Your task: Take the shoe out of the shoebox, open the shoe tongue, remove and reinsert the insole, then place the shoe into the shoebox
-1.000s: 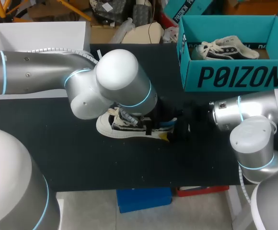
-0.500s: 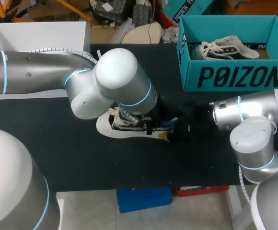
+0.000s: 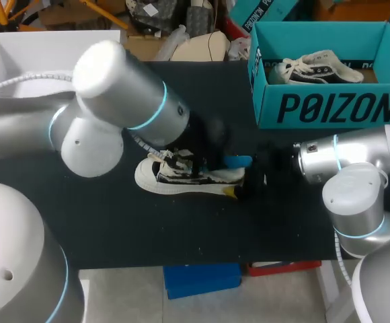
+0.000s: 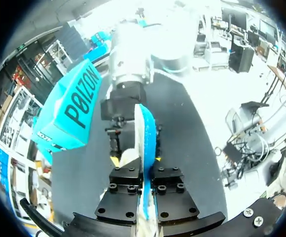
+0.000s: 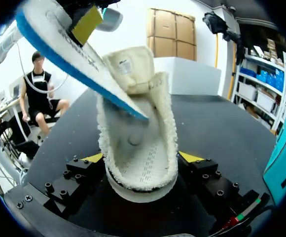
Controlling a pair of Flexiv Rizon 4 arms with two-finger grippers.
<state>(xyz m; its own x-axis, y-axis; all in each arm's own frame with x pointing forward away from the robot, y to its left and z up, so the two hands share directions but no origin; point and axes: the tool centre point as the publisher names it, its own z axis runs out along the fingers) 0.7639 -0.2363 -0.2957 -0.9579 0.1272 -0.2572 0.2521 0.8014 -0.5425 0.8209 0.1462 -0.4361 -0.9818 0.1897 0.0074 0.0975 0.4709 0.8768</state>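
Observation:
A white low sneaker [image 3: 181,176] lies on the black table, toe to the left. My right gripper [image 3: 239,183] is shut on its heel, with yellow tips on both sides of the fleece-lined shoe [image 5: 138,168]. My left gripper [image 3: 210,147] hangs above the shoe opening, shut on the insole [image 3: 239,161], which is white on top and blue underneath. In the right wrist view the insole [image 5: 59,47] slants up out of the shoe, its lower end still inside. In the left wrist view the insole [image 4: 146,131] stands edge-on between the left gripper [image 4: 143,185] fingers.
The teal shoebox [image 3: 329,108] stands open at the back right with a second sneaker [image 3: 313,69] inside. A white box [image 3: 54,47] sits at the back left. Bare black tabletop lies in front of the shoe.
My left gripper has closed on the insole, and the left arm has swung up and left, drawing the insole partly out of the shoe. The right arm and shoe stayed put.

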